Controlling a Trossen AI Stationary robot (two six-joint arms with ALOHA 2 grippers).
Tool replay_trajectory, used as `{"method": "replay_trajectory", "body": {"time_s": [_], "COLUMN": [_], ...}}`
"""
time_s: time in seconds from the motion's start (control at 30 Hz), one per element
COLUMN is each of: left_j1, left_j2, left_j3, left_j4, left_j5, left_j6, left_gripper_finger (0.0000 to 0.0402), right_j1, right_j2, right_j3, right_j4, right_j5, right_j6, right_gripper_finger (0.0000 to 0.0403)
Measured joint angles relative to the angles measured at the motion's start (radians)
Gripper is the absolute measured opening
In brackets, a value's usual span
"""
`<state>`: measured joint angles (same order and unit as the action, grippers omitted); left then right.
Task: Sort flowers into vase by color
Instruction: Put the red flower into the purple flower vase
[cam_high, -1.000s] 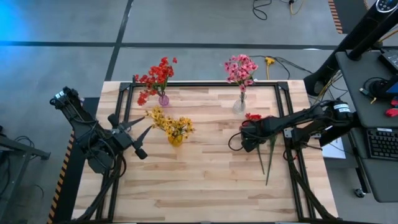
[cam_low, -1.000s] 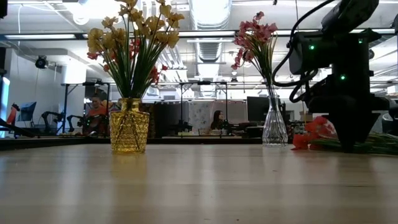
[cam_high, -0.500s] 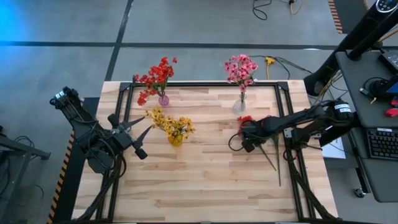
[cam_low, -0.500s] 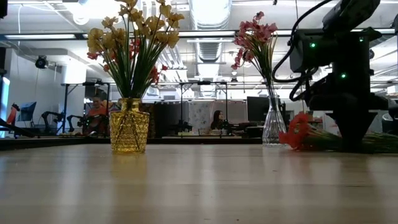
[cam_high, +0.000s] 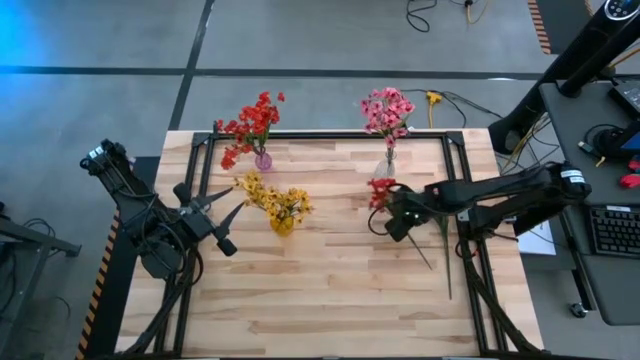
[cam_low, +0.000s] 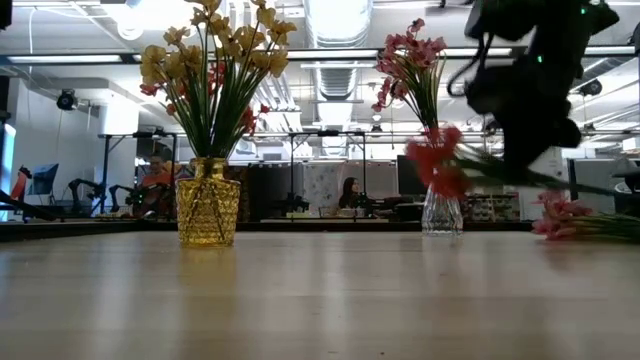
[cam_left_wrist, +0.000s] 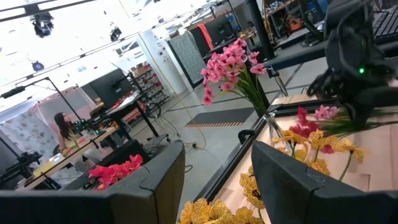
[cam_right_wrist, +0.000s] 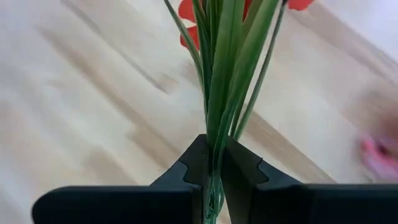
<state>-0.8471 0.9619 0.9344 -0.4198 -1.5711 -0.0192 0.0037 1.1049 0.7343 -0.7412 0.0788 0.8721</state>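
The right hand (cam_high: 397, 222) is clamped on a red sprig's (cam_high: 379, 190) green stems, lifted off the worktop (cam_high: 330, 280). A pink sprig (cam_low: 560, 215) lies at its 3 o'clock. The left hand (cam_high: 226, 226), fingers apart, waits at 9 o'clock by the yellow bunch (cam_high: 275, 200). Farther off at 12 o'clock stand the red bunch (cam_high: 252, 122) and pink bunch (cam_high: 387, 110).

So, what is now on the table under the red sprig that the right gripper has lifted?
Under the red sprig, held clear of the table by the right gripper, a pink sprig lies flat. The arm covers part of its stems from above.
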Motion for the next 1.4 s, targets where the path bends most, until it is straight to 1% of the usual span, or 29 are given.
{"method": "replay_trajectory", "body": {"time_s": [0.13,0.2,0.33,0.4,0.57,0.63,0.7,0.8,0.93,0.97,1.03,1.1,1.23,1.4], "left_j1": [0.0,0.0,0.001,0.0,0.001,0.014,0.035,0.094,0.195,0.224,0.264,0.297,0.333,0.349], "left_j2": [0.0,0.002,0.01,0.016,0.039,0.046,0.047,0.045,0.051,0.057,0.076,0.1,0.164,0.229], "left_j3": [0.0,0.0,-0.001,-0.001,-0.001,-0.001,-0.001,-0.001,-0.001,-0.001,-0.001,-0.001,-0.002,-0.002], "left_j4": [0.0,0.006,0.066,0.138,0.364,0.409,0.423,0.441,0.47,0.481,0.493,0.508,0.575,0.671], "left_j5": [0.005,0.042,0.213,0.286,0.39,0.445,0.513,0.635,0.848,0.872,0.881,0.882,0.882,0.883], "left_j6": [-0.024,-0.039,-0.037,-0.002,0.17,0.233,0.261,0.259,0.21,0.197,0.183,0.179,0.184,0.203], "left_gripper_finger": [0.0168,0.0168,0.0168,0.0168,0.0168,0.0168,0.0165,0.0159,0.0152,0.0151,0.0151,0.0151,0.0159,0.0191], "right_j1": [0.022,0.035,0.057,0.064,0.069,0.069,0.069,0.068,0.068,0.068,0.069,0.068,0.068,0.068], "right_j2": [-0.077,-0.112,-0.174,-0.193,-0.207,-0.203,-0.193,-0.179,-0.164,-0.159,-0.15,-0.138,-0.102,-0.023], "right_j3": [0.008,0.009,0.009,0.009,0.009,0.009,0.009,0.009,0.009,0.009,0.009,0.01,0.043,0.128], "right_j4": [0.111,0.158,0.26,0.33,0.549,0.633,0.722,0.859,1.073,1.121,1.195,1.261,1.282,1.269], "right_j5": [0.0,-0.001,0.001,0.001,0.0,-0.001,-0.008,-0.063,-0.214,-0.249,-0.303,-0.323,-0.322,-0.324], "right_j6": [-0.061,-0.091,-0.171,-0.233,-0.423,-0.507,-0.589,-0.685,-0.782,-0.801,-0.836,-0.869,-0.94,-0.982], "right_gripper_finger": [0.0027,0.0027,0.0027,0.0027,0.0027,0.0027,0.0027,0.0027,0.0027,0.0027,0.0027,0.0027,0.0027,0.0027]}}
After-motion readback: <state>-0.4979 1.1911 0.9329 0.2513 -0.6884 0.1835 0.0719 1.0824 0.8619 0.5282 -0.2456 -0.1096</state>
